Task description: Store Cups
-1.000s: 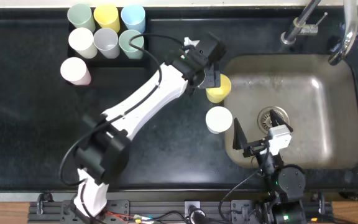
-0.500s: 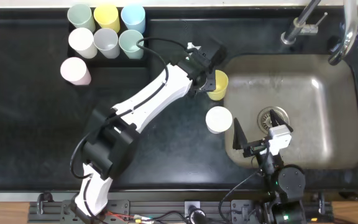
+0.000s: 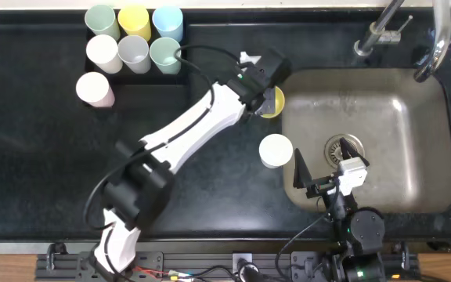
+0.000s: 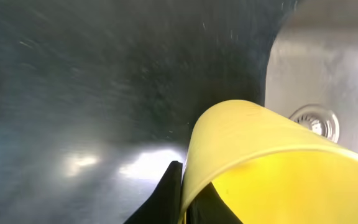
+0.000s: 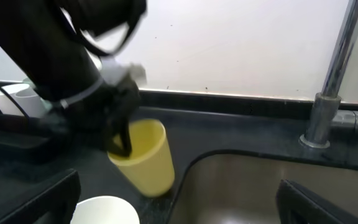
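Note:
My left gripper (image 3: 263, 95) is shut on the rim of a yellow cup (image 3: 273, 103), held tilted on the counter by the sink's left edge. The left wrist view has the yellow cup (image 4: 272, 168) close up, its wall pinched between the fingers (image 4: 166, 199). In the right wrist view the yellow cup (image 5: 145, 158) leans on the counter under the left gripper (image 5: 120, 140). A white cup (image 3: 276, 150) stands on the counter nearer the arms, also the white cup (image 5: 104, 210). My right gripper (image 3: 319, 178) rests open low over the sink's near left corner.
A black rack (image 3: 92, 78) at the back left holds several pastel cups. A pink-white cup (image 3: 95, 89) lies beside it. The steel sink (image 3: 413, 133) with drain (image 3: 342, 147) and faucet (image 3: 382, 31) takes up the right side. Dark counter lies between.
The left gripper has closed on the yellow cup. The right arm has stayed still.

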